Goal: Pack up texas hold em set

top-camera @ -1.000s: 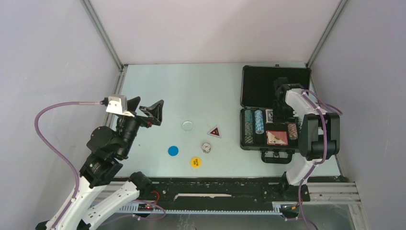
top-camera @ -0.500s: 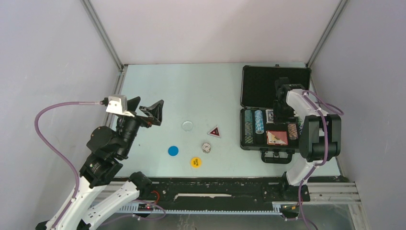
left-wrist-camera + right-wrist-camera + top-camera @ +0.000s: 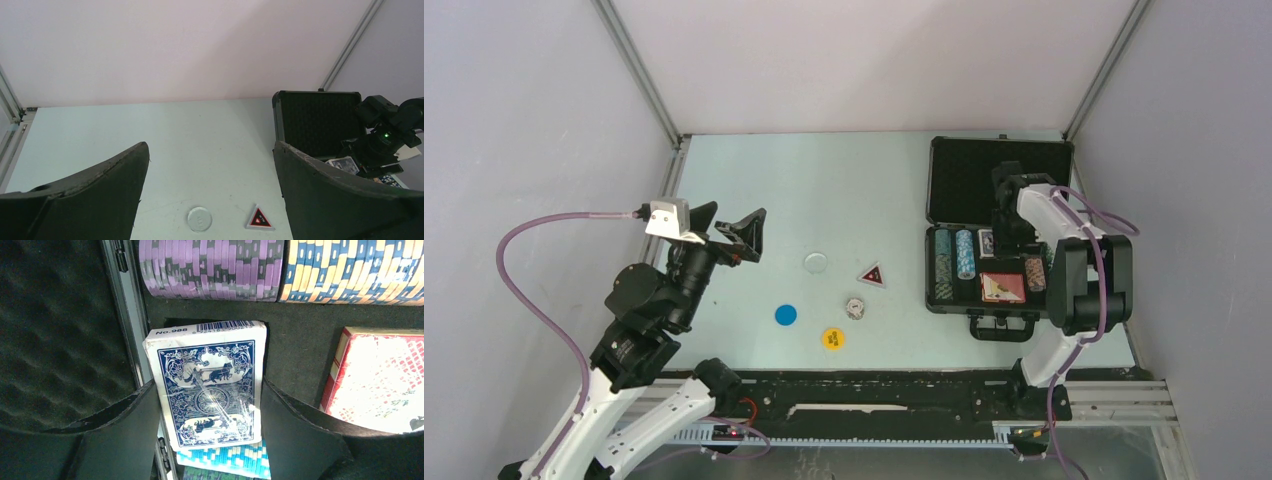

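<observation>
My left gripper (image 3: 734, 222) hangs wide open and holds nothing, over the left of the table (image 3: 754, 170). Mid-table lie a blue button (image 3: 785, 314), a clear disc (image 3: 815, 262), a yellow button (image 3: 832, 339), a small pale round piece (image 3: 854, 307) and a red triangle (image 3: 872, 275). At the right sits the black case (image 3: 999, 165), its foam-lined lid opened toward the far side. Striped chip rows (image 3: 210, 262) and a red deck (image 3: 380, 375) are seated inside. My right gripper (image 3: 207, 390) clamps the blue deck (image 3: 207, 365) by its long sides, tilted over its slot.
</observation>
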